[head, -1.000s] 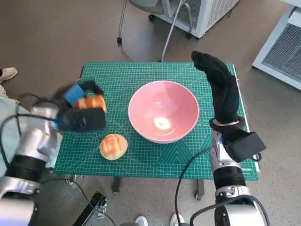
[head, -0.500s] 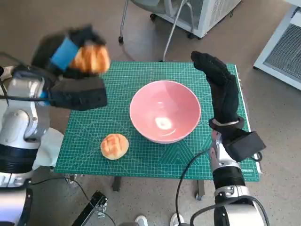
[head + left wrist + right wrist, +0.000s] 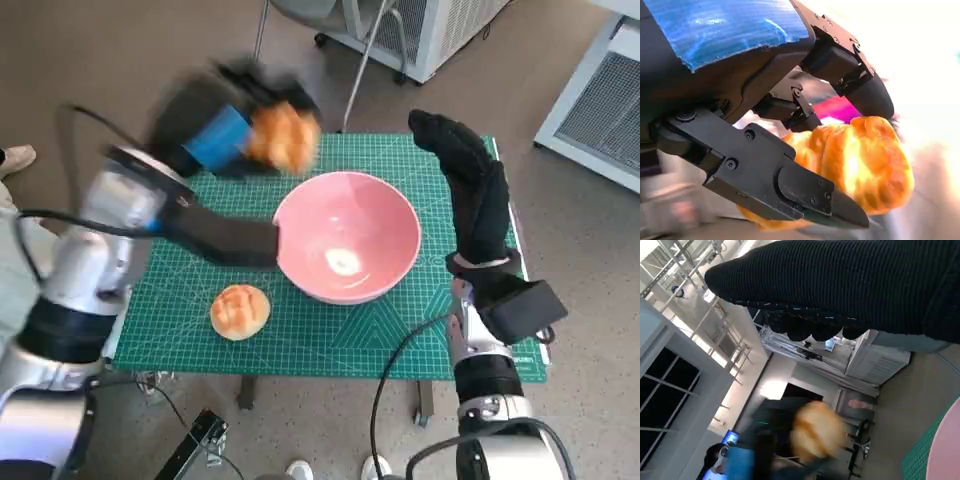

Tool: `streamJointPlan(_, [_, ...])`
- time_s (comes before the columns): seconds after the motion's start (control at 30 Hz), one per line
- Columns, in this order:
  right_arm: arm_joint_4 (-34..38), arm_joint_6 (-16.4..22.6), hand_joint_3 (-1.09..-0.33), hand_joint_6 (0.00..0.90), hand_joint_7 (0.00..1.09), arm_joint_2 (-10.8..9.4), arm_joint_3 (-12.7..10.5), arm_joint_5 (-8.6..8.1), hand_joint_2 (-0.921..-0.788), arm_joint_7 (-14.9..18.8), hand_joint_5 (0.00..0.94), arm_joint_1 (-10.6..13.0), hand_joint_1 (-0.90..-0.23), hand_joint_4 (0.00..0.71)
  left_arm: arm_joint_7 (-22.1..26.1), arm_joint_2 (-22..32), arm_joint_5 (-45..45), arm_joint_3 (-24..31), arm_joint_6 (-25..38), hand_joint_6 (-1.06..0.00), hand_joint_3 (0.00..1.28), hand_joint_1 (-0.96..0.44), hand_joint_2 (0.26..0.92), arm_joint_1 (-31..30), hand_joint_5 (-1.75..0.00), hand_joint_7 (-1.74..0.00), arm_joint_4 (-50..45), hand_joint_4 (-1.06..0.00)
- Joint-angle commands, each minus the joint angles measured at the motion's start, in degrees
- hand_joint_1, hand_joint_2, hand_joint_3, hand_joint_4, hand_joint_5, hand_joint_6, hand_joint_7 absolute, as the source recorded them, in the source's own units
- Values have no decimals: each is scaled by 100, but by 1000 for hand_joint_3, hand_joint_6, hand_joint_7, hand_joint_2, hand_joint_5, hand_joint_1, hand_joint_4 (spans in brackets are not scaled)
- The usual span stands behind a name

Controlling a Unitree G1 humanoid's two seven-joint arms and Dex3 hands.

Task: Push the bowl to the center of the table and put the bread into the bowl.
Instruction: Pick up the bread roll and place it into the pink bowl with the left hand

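Note:
My left hand grips a golden bread roll in the air, above the table's far edge and just left of the pink bowl. The left wrist view shows the black fingers wrapped round this roll. The bowl stands about mid-table on the green mat with nothing in it. A second roll lies on the mat near the front left. My gloved right hand is held up, flat and holding nothing, just right of the bowl. The right wrist view shows the glove and, blurred, the lifted roll.
Chair legs and a white cabinet stand beyond the table's far edge. Another white unit is at the right. A shoe shows at the left edge, and cables hang below the table front.
My left hand has lifted the roll off the mat's left side and swung it up and rightward to the bowl's far-left rim. The right hand and the bowl have stayed put.

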State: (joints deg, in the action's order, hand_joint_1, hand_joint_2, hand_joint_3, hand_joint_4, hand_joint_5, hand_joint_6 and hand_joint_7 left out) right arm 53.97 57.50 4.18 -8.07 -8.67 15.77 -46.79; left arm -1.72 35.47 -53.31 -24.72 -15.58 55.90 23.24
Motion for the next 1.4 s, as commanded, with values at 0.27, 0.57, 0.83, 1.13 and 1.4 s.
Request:
streamJointPlan(0.27, [-120,-77,-663,129,848,38,-42,-63,-921,46,5,216,-435,398,-751,-524,-631,-834,-876,-478,320,1,855,566,-1313,-1393,1424,-535])
streamJointPlan(0.57, [-285,-136,-647,122,857,33,-67,-100,-917,47,5,322,-441,400,-1027,-794,-922,-1257,-1034,-518,424,0,782,809,-1265,-1436,2159,-564])
streamJointPlan(0.83, [-360,-168,-631,118,866,28,-83,-64,-921,-12,5,373,-444,400,-859,-942,-799,-1368,-1212,-546,317,0,833,870,-1283,-1343,2509,-561])
streamJointPlan(1.13, [-371,-174,-635,117,866,4,-87,-4,-919,-94,4,376,-434,399,330,-928,-96,-1177,-1515,-335,253,-89,917,828,-364,-897,2490,-312])
streamJointPlan(1.4, [-385,-146,-638,118,864,11,-64,70,-917,-176,4,387,-435,401,1316,-709,407,-915,-1552,-283,140,-145,921,720,-16,-233,1939,-139])
